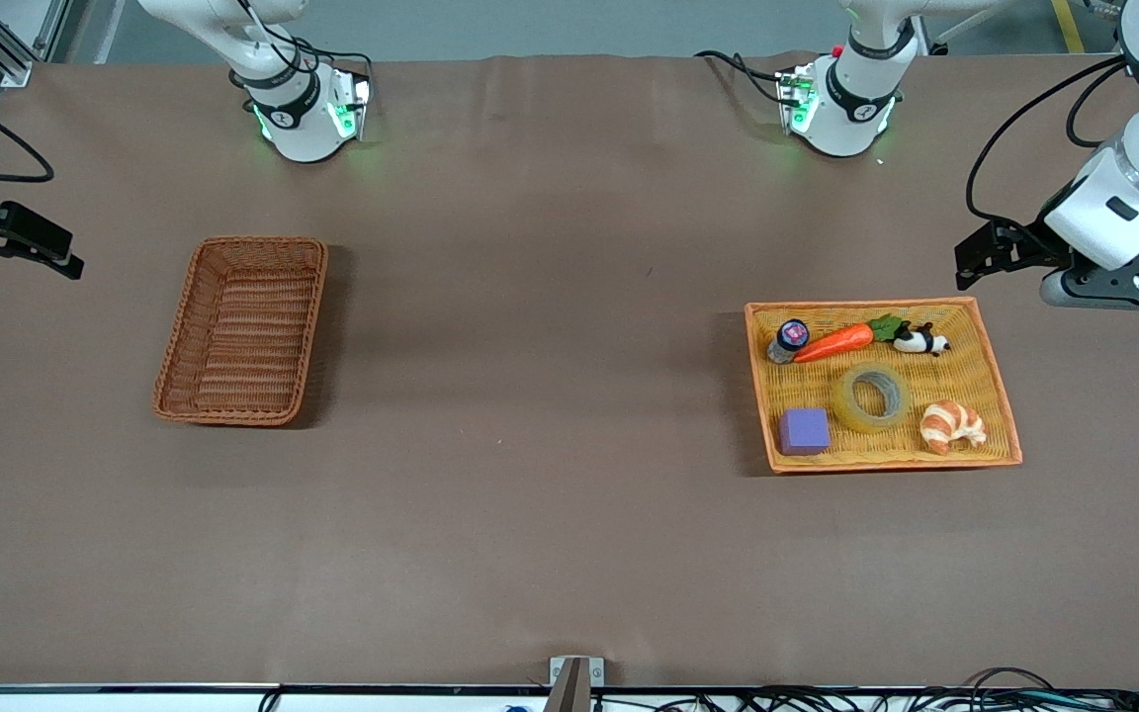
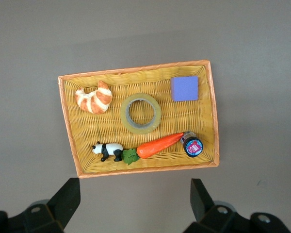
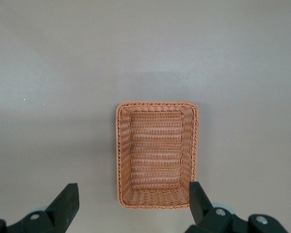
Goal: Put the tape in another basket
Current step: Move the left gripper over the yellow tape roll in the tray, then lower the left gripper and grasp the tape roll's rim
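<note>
Tape (image 1: 872, 397) looks like glossy see-through plastic. Basket (image 1: 243, 329) and tray (image 1: 995, 381) are both rough woven wicker, the table (image 1: 550, 415) has matt brown cloth, and the croissant (image 1: 951, 426) is shiny.

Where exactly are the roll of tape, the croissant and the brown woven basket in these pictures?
tape (image 1: 872, 398): front view, on the yellowish ring wall, beside the hole.
croissant (image 1: 951, 425): front view, on its striped middle.
basket (image 1: 243, 331): front view, on its bare woven floor.

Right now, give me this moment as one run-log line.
tape: in orange tray, untouched | basket: empty | left gripper: open, high over tray | right gripper: open, high over basket | step: not started
</note>
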